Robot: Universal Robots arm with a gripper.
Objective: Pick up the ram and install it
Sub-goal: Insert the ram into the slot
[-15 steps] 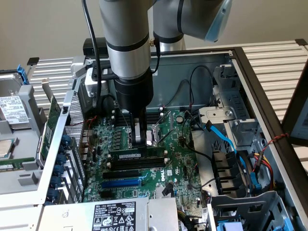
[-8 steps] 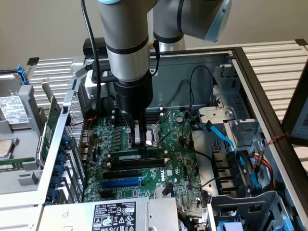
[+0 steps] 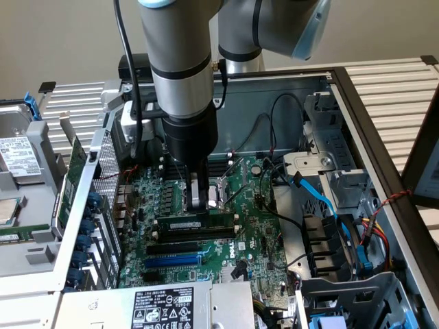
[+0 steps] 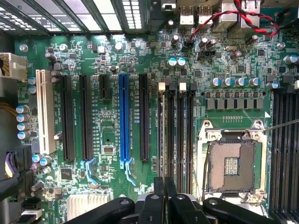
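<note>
Tool: the fingers of the tool [image 3: 198, 204] are seen drawn together, directly over the middle of the ram; in the wrist view the tool [image 4: 164, 196] is lined up with the stick's thin upper edge. Whether the tips are pressing on it cannot be told.
Ram: the ram [image 3: 195, 224] is found standing on edge on the motherboard [image 3: 254, 226], pale label turned to the exterior camera. In the wrist view the ram [image 4: 162, 140] is seen edge-on in the black memory slot farthest from the CPU socket [image 4: 232, 165].
Neighbours: the long blue slot [image 3: 171, 260] is located near the ram, with one black slot between them.
Setting: the board is housed in an open computer case [image 3: 357, 89].
</note>
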